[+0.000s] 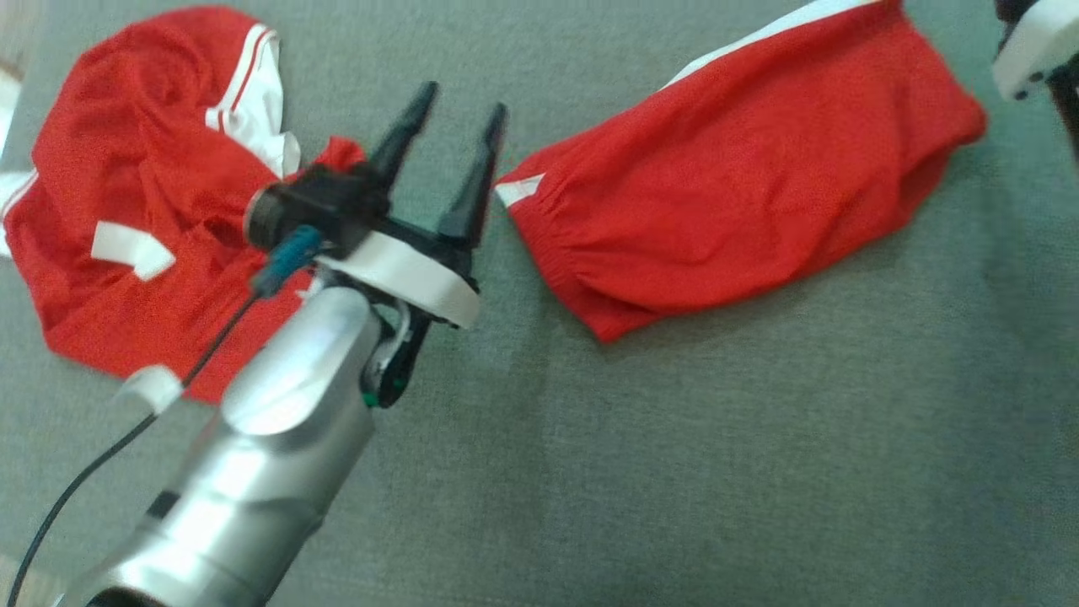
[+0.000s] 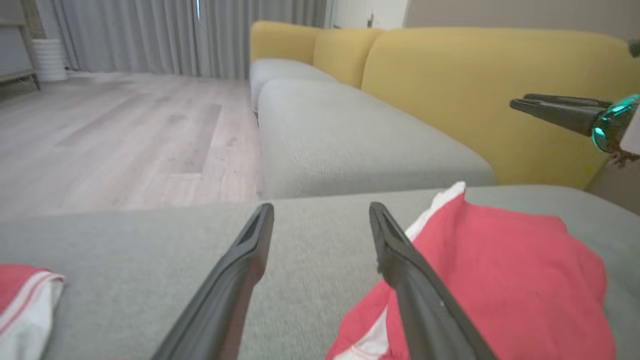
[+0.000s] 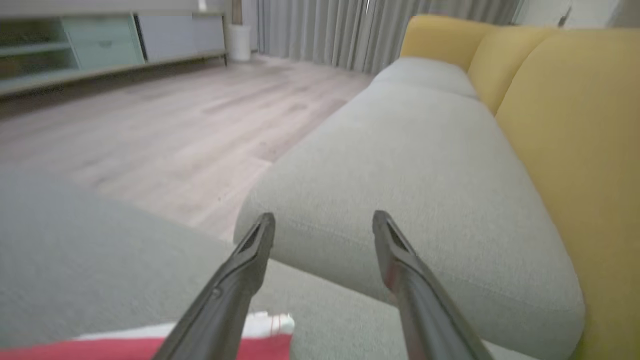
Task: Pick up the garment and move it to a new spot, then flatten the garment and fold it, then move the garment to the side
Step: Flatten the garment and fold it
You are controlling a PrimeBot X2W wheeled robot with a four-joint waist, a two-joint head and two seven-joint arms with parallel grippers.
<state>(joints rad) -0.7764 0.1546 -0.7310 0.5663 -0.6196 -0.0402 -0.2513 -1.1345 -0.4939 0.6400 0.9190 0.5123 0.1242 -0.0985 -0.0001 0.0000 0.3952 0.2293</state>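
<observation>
The garment [image 1: 742,185], red with a white stripe, lies folded on the grey cushion [image 1: 674,464] at the upper right of the head view. My left gripper [image 1: 462,99] hovers open just left of its near end, with nothing between the fingers. In the left wrist view the garment [image 2: 500,270] lies to the right of the open left gripper [image 2: 321,209]. My right gripper [image 3: 324,219] is open and empty, with the garment's edge [image 3: 125,347] below its fingers. Its white wrist [image 1: 1033,46] sits past the garment's far end.
A second red and white garment [image 1: 143,185] lies crumpled at the left, partly under my left arm. Beyond the cushion are a grey sofa seat [image 2: 350,135] with yellow backrests [image 2: 475,85], a wooden floor [image 2: 125,130] and a low cabinet [image 3: 100,45].
</observation>
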